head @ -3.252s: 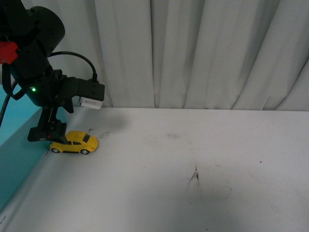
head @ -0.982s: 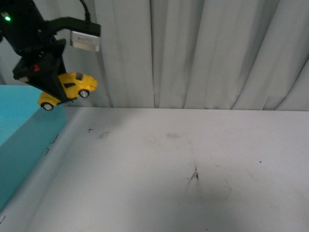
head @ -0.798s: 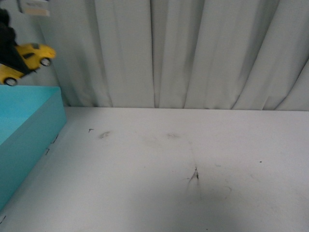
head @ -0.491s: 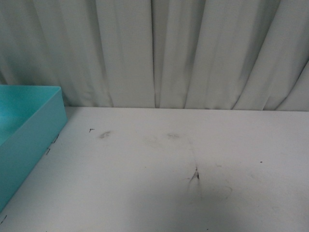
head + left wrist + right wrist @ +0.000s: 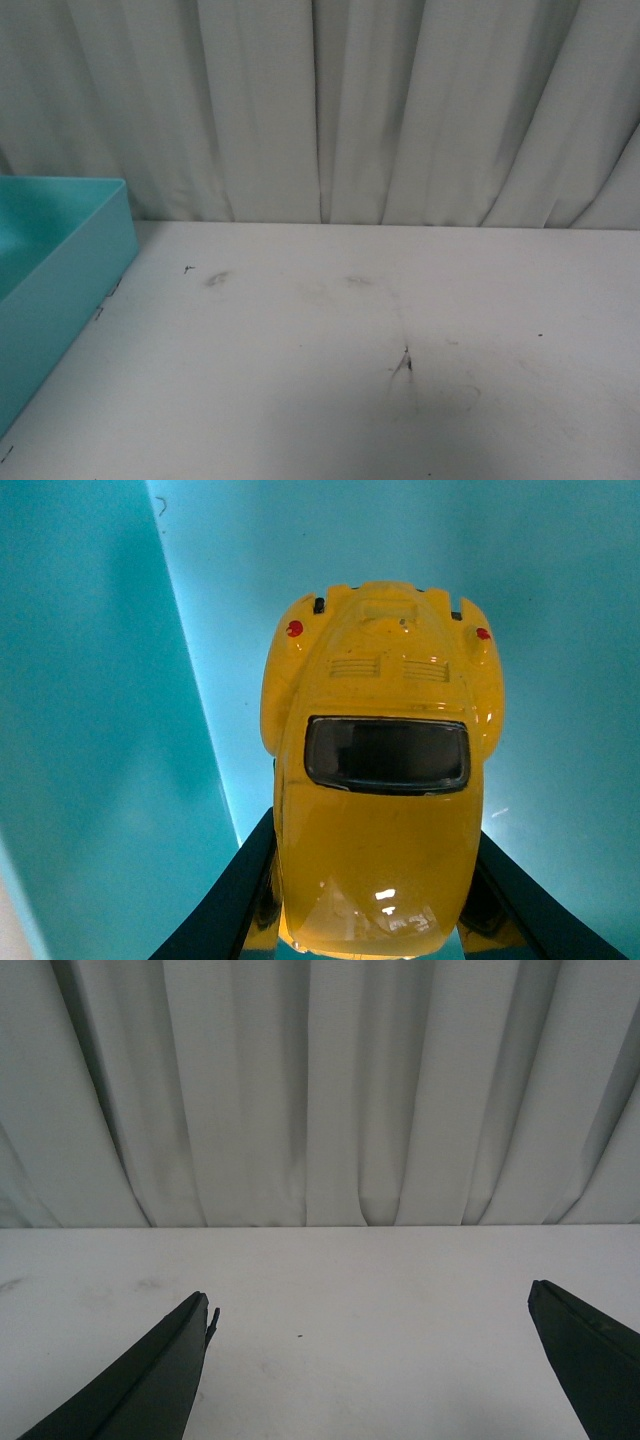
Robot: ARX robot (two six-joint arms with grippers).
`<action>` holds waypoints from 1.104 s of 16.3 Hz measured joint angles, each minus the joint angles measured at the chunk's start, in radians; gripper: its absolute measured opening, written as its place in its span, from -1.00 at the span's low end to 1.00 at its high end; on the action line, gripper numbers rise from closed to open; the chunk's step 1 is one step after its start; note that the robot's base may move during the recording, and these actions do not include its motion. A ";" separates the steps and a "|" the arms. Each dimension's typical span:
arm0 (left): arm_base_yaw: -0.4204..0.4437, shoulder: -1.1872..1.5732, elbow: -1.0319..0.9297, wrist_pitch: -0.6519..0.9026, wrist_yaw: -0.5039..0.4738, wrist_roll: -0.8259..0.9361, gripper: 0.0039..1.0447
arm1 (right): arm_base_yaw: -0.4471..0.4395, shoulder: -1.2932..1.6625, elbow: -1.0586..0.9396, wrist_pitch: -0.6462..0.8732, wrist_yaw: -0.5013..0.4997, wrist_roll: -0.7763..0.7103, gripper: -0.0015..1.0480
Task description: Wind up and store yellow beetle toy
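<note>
Backdrop: curtain; teal bin at left edge of tabletop. Over bin, left tool grips yellow beetle toy. Storing step; next: lower, release. Idle right tool spread.

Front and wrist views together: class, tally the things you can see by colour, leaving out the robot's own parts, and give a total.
Yellow: 1 (yellow beetle toy)
Teal: 1 (box)
White: 2 (table, curtain)
Total: 4
</note>
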 joint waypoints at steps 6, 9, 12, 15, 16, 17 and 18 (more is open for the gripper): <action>-0.028 0.068 -0.026 0.089 -0.011 -0.035 -0.23 | 0.000 0.000 0.000 0.000 0.000 0.000 0.87; -0.034 0.091 -0.042 0.113 -0.014 -0.041 -0.23 | 0.000 0.000 0.000 0.000 0.000 0.000 0.87; -0.030 0.114 -0.047 0.117 -0.041 -0.051 -0.05 | 0.000 0.000 0.000 0.000 0.000 0.000 0.87; -0.024 0.113 -0.054 0.090 -0.019 -0.073 0.71 | 0.000 0.000 0.000 0.000 0.000 0.000 0.87; -0.024 0.112 -0.054 0.076 0.004 -0.082 0.88 | 0.000 0.000 0.000 0.000 0.000 0.000 0.87; -0.023 0.102 -0.055 0.068 0.029 -0.098 0.90 | 0.000 0.000 0.000 0.000 0.000 0.000 0.87; -0.019 0.079 -0.063 0.064 0.055 -0.104 0.86 | 0.000 0.000 0.000 0.000 0.000 0.000 0.87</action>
